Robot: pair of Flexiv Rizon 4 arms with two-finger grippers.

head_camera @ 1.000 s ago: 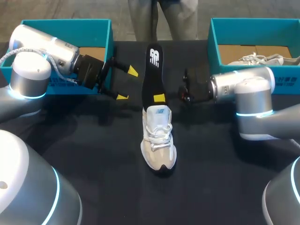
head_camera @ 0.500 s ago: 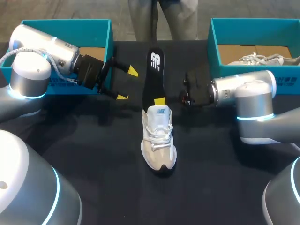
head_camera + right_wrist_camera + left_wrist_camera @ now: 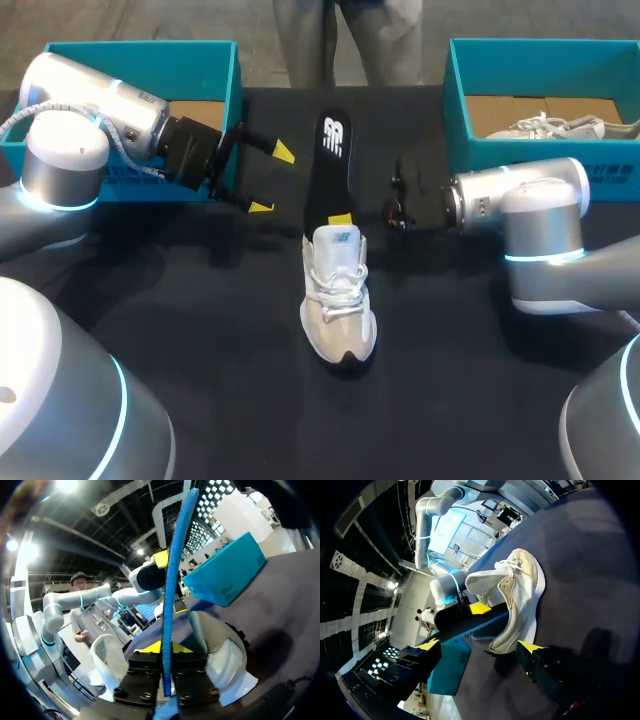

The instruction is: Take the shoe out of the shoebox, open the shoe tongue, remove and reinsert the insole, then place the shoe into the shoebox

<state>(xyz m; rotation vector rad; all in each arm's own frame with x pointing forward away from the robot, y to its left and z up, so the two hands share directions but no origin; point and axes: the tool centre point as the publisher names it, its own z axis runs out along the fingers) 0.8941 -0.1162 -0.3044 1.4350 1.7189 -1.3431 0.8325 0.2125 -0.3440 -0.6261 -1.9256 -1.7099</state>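
I am looking down on a worktop (image 3: 200,380) that is wearing a dark cloth over every part I can see. At its far right corner a teal box (image 3: 540,70) is sitting open, well apart from the middle of the cloth. A white laced sneaker (image 3: 560,128) is lying inside it on the brown cardboard floor (image 3: 500,112), resting toward the box's near wall.

Black table (image 3: 200,330): shoe (image 3: 340,300), left shoebox (image 3: 140,52), right shoebox (image 3: 545,65)
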